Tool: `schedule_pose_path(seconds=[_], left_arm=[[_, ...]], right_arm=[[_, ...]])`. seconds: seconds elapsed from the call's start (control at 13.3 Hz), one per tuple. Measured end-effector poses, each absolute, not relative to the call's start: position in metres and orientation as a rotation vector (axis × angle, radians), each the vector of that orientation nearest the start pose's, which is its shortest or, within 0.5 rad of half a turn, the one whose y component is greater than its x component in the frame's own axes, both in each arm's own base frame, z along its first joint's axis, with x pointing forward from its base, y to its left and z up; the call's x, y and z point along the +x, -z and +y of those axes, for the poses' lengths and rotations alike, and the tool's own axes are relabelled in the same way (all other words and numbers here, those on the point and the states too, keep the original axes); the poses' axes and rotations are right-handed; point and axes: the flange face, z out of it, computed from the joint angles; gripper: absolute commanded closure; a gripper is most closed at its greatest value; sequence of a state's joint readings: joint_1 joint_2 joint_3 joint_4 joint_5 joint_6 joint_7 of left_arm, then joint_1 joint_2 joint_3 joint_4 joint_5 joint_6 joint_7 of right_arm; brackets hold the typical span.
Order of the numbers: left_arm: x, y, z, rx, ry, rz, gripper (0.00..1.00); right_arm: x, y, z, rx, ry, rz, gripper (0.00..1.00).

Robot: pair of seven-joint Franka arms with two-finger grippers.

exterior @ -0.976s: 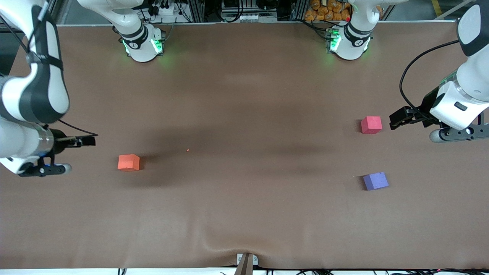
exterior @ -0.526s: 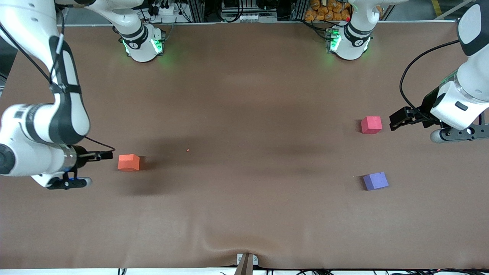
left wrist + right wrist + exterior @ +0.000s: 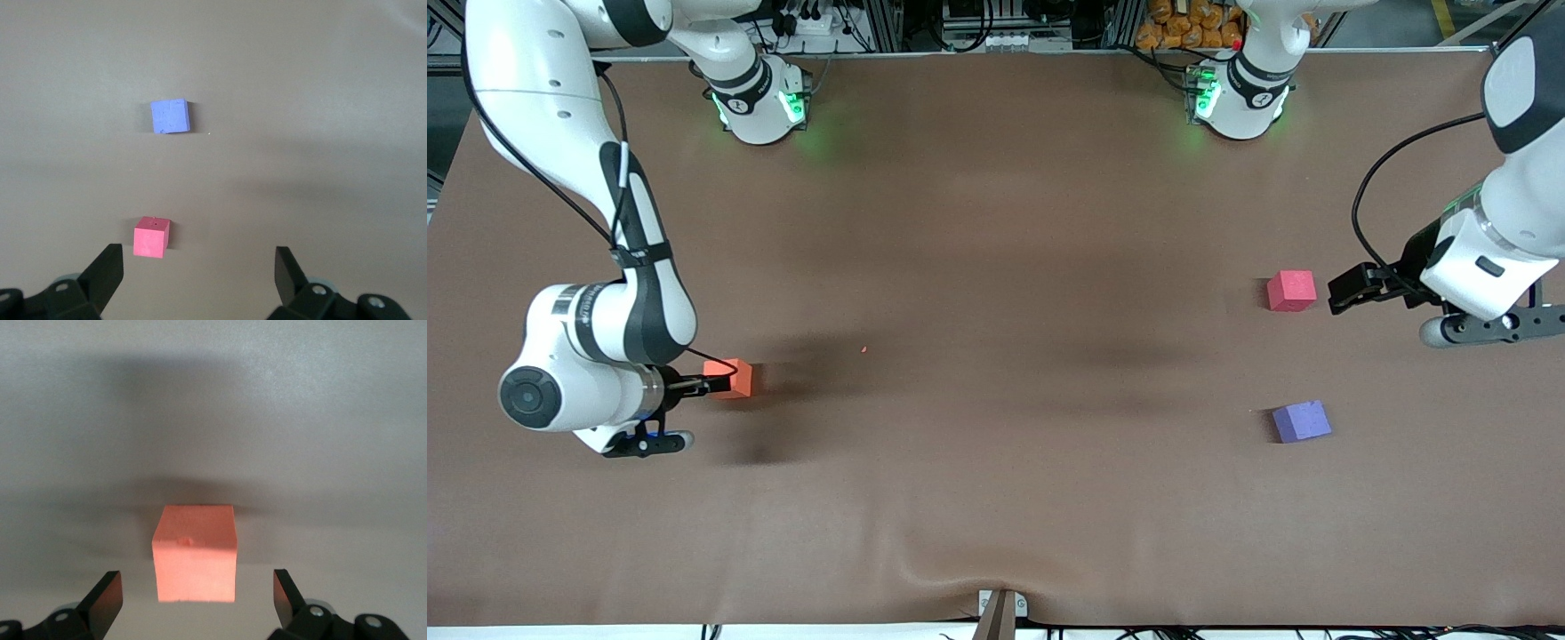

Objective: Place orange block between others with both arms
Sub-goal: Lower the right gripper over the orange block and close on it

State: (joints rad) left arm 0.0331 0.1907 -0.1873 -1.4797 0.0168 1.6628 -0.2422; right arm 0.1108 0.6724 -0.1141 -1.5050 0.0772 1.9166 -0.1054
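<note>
Facing matte, seemingly foam orange block (image 3: 195, 553)

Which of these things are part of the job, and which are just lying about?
Part of the job:
- orange block
- red-pink cube
- purple-blue cube
- right gripper, open at the orange block
- left gripper, open beside the red-pink cube

Just lying about:
- tiny red speck on the table

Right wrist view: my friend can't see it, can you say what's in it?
An orange block sits on the brown table, right in front of the right gripper. The gripper's two dark jaws are open, one on each side of the block, not touching it.
</note>
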Motion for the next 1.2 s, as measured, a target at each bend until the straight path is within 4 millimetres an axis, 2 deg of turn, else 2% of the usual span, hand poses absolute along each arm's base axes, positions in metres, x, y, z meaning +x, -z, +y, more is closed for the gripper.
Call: schedule_pose_path(seconds=[0.38,0.75,0.83,0.98,1.05,1.2], left_arm=[[0.619,-0.548,-0.086,-3.156,-0.053,-0.134,0.0],[0.625,-0.529,-0.087,-3.156,-0.094,-0.131,0.0],[0.626,-0.529,-0.088,-3.156,-0.095,-0.13,0.0],[0.627,-0.531,-0.088,-3.16,-0.068,-0.131,0.0],[0.629,-0.534,-0.088,-3.164,-0.044,-0.132,0.0],[0.629,-0.539,-0.086,-3.166,-0.02,-0.136,0.0]], right_arm=[[0.679,-0.222,0.013,-3.103,-0.418,-0.12,0.0],[0.665,-0.191,0.013,-3.071,-0.469,-0.084,0.0],[0.665,-0.189,0.013,-3.071,-0.469,-0.085,0.09],[0.666,-0.187,0.016,-3.073,-0.458,-0.089,0.35],[0.666,-0.187,0.017,-3.074,-0.455,-0.092,0.45],[0.666,-0.187,0.019,-3.075,-0.451,-0.098,0.47]])
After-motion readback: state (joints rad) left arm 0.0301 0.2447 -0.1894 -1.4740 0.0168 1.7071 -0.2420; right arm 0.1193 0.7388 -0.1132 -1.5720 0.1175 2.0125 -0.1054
